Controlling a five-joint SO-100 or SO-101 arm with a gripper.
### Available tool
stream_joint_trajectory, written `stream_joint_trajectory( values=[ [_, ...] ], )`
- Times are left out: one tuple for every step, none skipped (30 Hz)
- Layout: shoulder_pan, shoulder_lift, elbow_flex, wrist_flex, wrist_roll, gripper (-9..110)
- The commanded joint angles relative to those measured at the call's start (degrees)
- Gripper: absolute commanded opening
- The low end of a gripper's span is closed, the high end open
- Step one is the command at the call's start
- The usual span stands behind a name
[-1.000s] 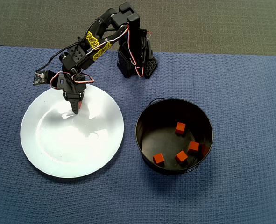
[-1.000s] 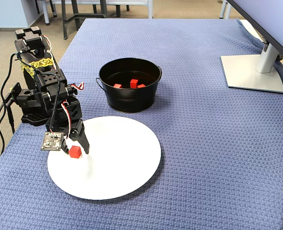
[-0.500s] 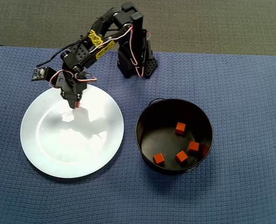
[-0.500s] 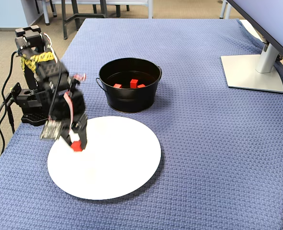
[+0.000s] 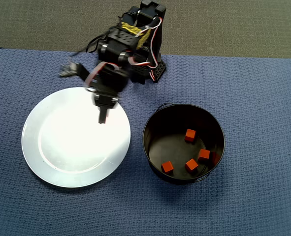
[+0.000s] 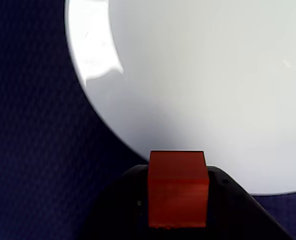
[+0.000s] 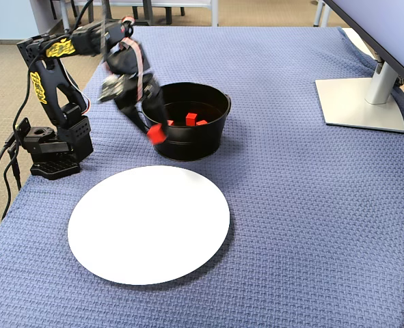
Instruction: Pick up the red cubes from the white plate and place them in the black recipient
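Note:
My gripper (image 7: 155, 133) is shut on one red cube (image 6: 178, 187) and is raised off the table. In the fixed view it hangs just left of the black recipient (image 7: 188, 145). In the overhead view the gripper (image 5: 102, 118) is over the upper right part of the white plate (image 5: 71, 147). The plate (image 7: 160, 232) has nothing on it. Several red cubes (image 5: 190, 134) lie inside the recipient (image 5: 175, 147). In the wrist view the plate's (image 6: 213, 75) edge shows beyond the held cube.
A blue woven cloth (image 7: 290, 205) covers the table. The arm's base (image 7: 51, 154) stands at the table's edge behind the plate. A monitor stand (image 7: 362, 102) sits far off at the right in the fixed view.
The gripper lifted the red cube off the plate's far-left part. It then swung up and across toward the black recipient. The cube stayed in the jaws throughout.

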Motion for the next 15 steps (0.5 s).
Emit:
stream_joint_trajectory(
  values=[
    [-13.01,5.27,0.44,-1.76,6.86,0],
    [-16.00,5.98,1.76,-2.55,8.61,0],
    [-18.90,6.68,3.25,-3.52,10.20,0],
    [-21.53,7.47,4.92,-4.75,11.51,0],
    [-23.82,8.44,6.77,-6.24,12.66,0],
    [-25.93,9.40,8.53,-7.91,13.27,0],
    [-27.69,10.46,10.02,-9.76,13.62,0],
    [-29.27,11.34,11.25,-11.25,13.62,0],
    [-30.59,11.95,11.95,-12.13,13.27,0],
    [-31.64,12.48,12.13,-12.22,12.83,14],
    [-32.34,12.83,12.13,-11.78,12.30,29],
    [-32.52,13.01,11.69,-11.16,11.69,36],
    [-32.08,13.18,11.43,-10.81,10.81,37],
    [-30.94,13.54,11.43,-10.81,10.37,37],
    [-29.36,13.89,11.43,-10.81,9.67,37]
  ],
)
